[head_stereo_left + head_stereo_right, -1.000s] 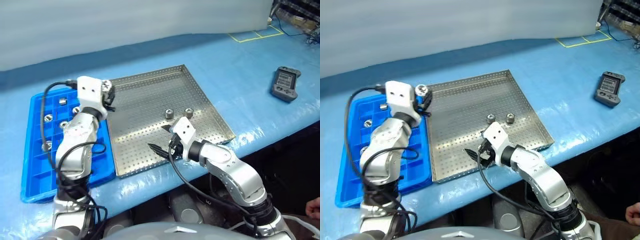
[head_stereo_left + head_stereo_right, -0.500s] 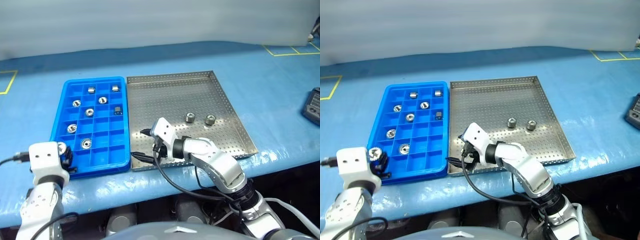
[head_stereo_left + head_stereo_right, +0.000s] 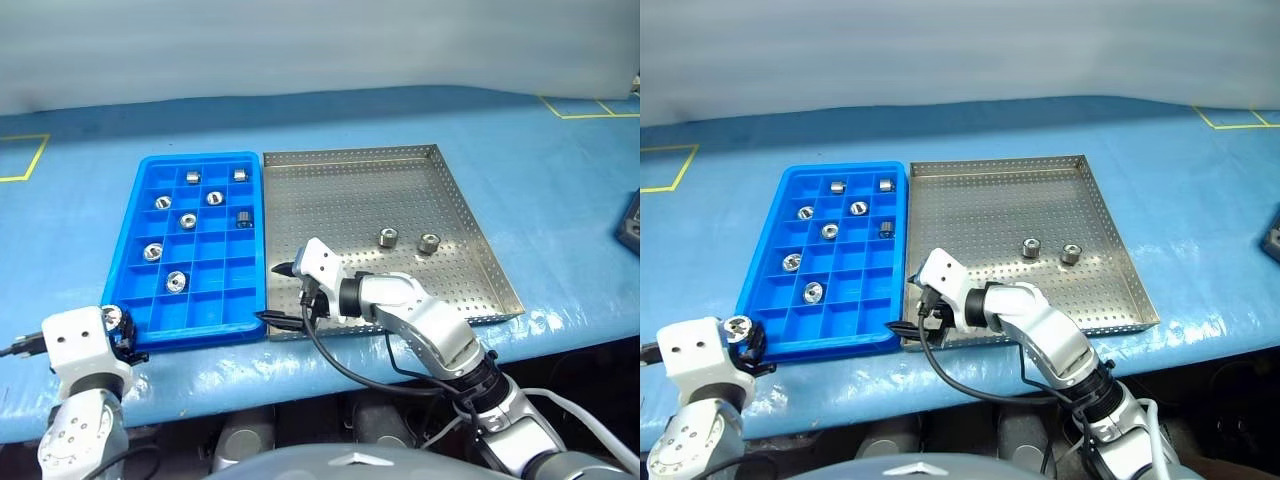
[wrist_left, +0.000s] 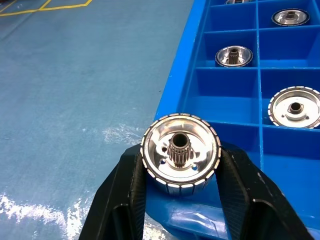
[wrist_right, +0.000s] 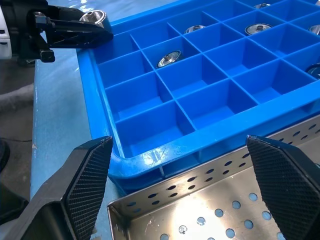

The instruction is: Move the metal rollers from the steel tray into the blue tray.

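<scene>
Free room: most of the steel tray [image 3: 400, 190] lies bare, with two metal rollers [image 3: 388, 237] near its right rim. The right claw [image 3: 278, 293] hangs over its near-left corner. The left claw [image 3: 124, 340] blocks the blue tray's [image 3: 205, 315] near-left corner; several cells are occupied.

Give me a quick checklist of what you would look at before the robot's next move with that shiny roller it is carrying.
1. Roller held firmly in the left end effector: ok, a finger presses each side.
2. Roller over a cell of the blue tray: not ok, it hangs by the tray's near left corner.
3. Free cells to drop into: ok, the nearest row is bare.
4. Right end effector free for a pick: ok, it is open at the corner of the steel tray.
5. Rollers left in the steel tray: not ok, two remain.
</scene>
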You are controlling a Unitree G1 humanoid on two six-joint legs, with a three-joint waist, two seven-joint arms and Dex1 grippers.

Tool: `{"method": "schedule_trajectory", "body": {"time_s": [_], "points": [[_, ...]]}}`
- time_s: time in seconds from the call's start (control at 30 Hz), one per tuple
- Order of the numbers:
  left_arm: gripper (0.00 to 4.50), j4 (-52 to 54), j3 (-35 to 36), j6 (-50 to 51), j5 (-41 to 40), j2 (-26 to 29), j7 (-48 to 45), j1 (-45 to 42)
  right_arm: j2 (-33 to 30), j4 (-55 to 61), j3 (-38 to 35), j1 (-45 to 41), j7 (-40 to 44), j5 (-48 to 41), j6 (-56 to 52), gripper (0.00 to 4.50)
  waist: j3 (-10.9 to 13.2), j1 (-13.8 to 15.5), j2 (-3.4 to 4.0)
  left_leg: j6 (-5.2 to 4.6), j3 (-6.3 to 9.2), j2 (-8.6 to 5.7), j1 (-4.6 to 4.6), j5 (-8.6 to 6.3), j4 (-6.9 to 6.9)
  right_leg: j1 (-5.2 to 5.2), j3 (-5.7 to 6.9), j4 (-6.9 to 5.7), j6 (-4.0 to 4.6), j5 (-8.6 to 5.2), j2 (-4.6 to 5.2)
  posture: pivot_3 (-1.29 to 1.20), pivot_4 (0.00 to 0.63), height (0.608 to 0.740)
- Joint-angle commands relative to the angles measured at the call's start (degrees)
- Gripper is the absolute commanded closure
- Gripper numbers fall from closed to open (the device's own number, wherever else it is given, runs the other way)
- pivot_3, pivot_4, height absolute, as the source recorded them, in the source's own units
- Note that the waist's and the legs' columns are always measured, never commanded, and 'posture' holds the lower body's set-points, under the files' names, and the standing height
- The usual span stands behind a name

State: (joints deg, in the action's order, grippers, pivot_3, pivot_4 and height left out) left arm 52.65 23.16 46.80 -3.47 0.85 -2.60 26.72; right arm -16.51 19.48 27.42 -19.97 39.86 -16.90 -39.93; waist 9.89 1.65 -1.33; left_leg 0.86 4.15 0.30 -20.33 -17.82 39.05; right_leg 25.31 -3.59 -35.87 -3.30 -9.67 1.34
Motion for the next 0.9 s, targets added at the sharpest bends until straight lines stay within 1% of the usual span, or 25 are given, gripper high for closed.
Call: {"method": "schedule_trajectory", "body": {"time_s": [0.03, 0.27, 0.33, 0.53, 0.7, 0.83, 0.9], "points": [[2.81, 0.3, 0.8, 0.1, -1.0, 1.7, -0.4, -2.6, -0.1, 2.9, -1.1, 0.7, -0.7, -0.2, 0.5, 0.0, 0.0, -0.1, 0.0, 0.0, 0.0, 0.0, 0.0, 0.0, 0.0, 0.0, 0.0, -0.01, 0.0, 0.0, -0.01, 0.16, 0.15, 0.74], [2.81, -1.9, -0.2, 3.1, -2.0, 4.9, -1.3, -5.4, -0.6, 4.7, -2.1, 2.5, -2.7, -0.2, 0.0, 0.0, 0.0, -1.1, 0.0, 0.01, 0.0, 0.01, 0.0, 0.0, 0.0, 0.0, 0.02, 0.0, 0.01, 0.0, 0.0, 0.1, 0.15, 0.74], [2.06, -2.4, -0.1, 3.9, -2.4, 5.6, -1.5, -6.5, -0.8, 5.2, -2.4, 2.9, -3.3, -0.2, -0.2, 0.0, 0.0, -1.4, 0.0, 0.01, -0.01, 0.01, 0.0, 0.0, -0.01, 0.01, 0.02, 0.0, 0.01, 0.0, 0.01, 0.09, 0.15, 0.74], [0.08, -2.9, 0.7, 5.3, -2.9, 6.9, -1.6, -8.5, -1.5, 6.7, -3.3, 4.0, -4.6, -0.4, -0.9, 0.0, 0.0, -2.5, 0.0, 0.03, 0.0, 0.01, 0.03, 0.02, 0.01, -0.04, 0.02, -0.03, 0.01, 0.01, 0.0, 0.06, 0.15, 0.74], [0.03, -3.8, -0.1, 3.6, -4.5, 7.7, -2.4, -13.8, -1.8, 7.3, -3.7, 4.5, -5.4, -0.4, -1.2, 0.0, 0.0, -2.8, -0.01, 0.03, 0.02, 0.01, 0.02, 0.02, 0.01, -0.03, 0.02, -0.03, 0.02, 0.02, 0.0, 0.03, 0.15, 0.74], [0.03, -8.4, -4.3, 1.7, -6.5, 10.1, -5.7, -20.8, -1.8, 8.1, -4.5, 4.9, -6.4, -0.2, -1.7, 0.0, 0.0, -3.0, -0.01, 0.07, 0.01, 0.01, 0.04, 0.04, 0.02, -0.06, 0.02, -0.04, 0.03, 0.05, -0.01, -0.01, 0.15, 0.74], [0.03, -12.4, -7.3, 0.4, -9.0, 11.6, -10.0, -25.2, -2.3, 8.9, -5.5, 5.6, -7.3, -0.1, -2.0, 0.0, 0.0, -3.2, -0.01, 0.07, 0.0, 0.01, 0.07, 0.04, 0.02, -0.1, 0.01, -0.03, 0.03, 0.05, -0.01, -0.04, 0.15, 0.74]]}}
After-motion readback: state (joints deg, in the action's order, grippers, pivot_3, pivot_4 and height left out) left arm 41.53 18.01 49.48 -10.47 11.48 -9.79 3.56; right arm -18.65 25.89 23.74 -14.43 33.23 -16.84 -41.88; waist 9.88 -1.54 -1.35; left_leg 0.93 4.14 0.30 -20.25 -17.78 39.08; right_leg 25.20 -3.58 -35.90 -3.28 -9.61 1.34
